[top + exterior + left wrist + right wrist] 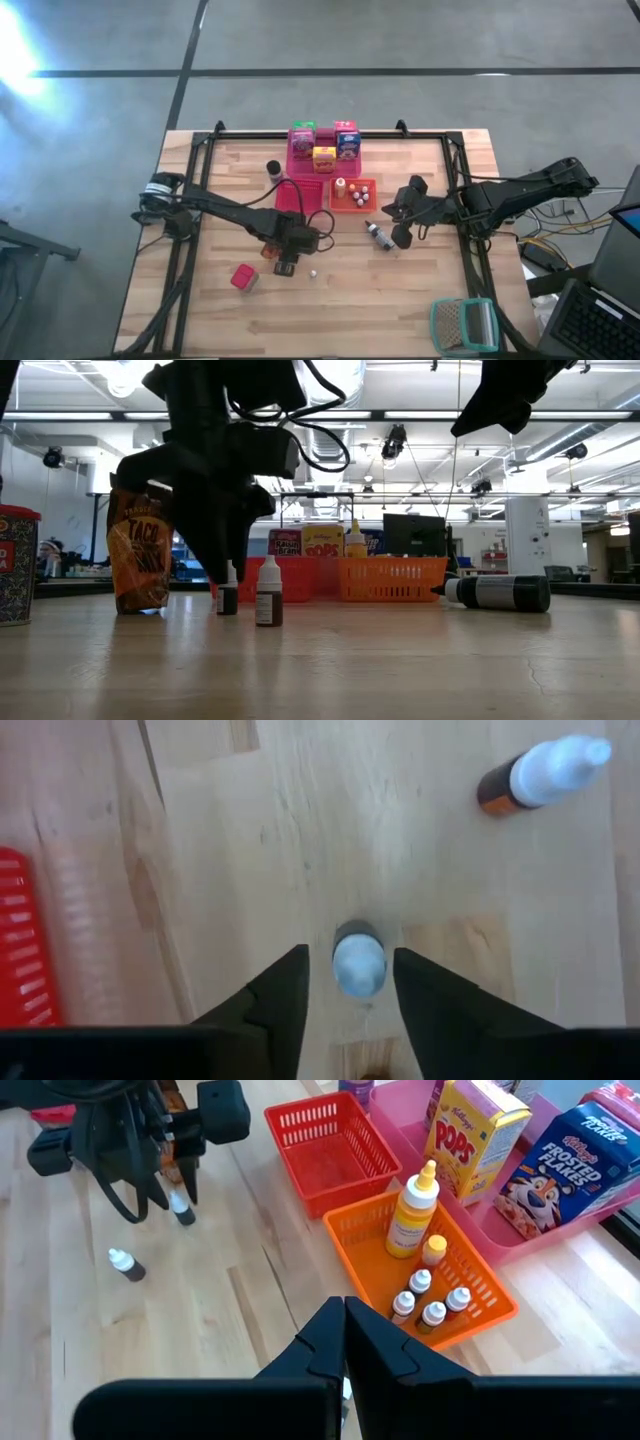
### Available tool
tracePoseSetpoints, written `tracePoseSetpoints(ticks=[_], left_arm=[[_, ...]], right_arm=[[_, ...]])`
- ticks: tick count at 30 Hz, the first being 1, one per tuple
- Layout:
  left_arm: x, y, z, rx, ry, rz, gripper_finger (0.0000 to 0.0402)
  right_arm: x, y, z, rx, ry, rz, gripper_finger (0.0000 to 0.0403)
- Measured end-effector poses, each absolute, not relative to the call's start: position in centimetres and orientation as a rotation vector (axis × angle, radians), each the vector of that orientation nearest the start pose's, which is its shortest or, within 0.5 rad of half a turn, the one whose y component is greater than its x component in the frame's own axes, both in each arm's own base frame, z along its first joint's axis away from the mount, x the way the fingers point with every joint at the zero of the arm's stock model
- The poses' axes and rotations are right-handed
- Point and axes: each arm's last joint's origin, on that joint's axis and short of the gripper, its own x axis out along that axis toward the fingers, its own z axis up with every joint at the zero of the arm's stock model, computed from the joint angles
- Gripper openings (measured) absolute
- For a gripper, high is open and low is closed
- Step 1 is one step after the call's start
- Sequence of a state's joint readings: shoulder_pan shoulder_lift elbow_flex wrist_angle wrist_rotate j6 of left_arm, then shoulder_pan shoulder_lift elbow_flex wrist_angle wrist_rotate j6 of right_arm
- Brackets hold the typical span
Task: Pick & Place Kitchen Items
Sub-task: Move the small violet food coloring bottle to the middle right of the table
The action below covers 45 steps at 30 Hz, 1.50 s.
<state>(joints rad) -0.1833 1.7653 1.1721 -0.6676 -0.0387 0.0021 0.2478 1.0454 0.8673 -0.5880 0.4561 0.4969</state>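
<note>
Dropper bottle stands upright on the table between the left gripper fingers — not yet clenched; another bottle lies at two o'clock. Right gripper hovers clenched, empty.

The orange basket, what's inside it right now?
The orange basket holds a yellow squeeze bottle and five small dropper bottles, four of them white-capped. Its near wall hides their bases.

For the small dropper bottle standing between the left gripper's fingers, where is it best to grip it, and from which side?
Grip the small dropper bottle on its body just below the white cap, coming straight down from above. It stands upright, and the left gripper already straddles it with a finger on each side.
</note>
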Motion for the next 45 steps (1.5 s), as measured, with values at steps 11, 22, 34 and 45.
tracePoseSetpoints(ticks=[11,22,34,45], left_arm=[[33.18,-6.04,18.35,0.139,1.252,-0.125,0.0136],[33.14,-6.03,18.35,0.14,1.256,-0.124,0.0135],[33.14,-6.03,18.38,0.139,1.254,-0.125,0.0106],[33.87,-5.88,18.63,0.126,1.179,-0.121,0.0088]], right_arm=[[20.37,3.85,28.25,0.209,0.649,-0.368,0.0008],[20.37,3.85,28.25,0.209,0.649,-0.368,0.0008],[20.37,3.85,28.25,0.209,0.649,-0.368,0.0008],[20.37,3.85,28.25,0.21,0.649,-0.368,0.0008]])
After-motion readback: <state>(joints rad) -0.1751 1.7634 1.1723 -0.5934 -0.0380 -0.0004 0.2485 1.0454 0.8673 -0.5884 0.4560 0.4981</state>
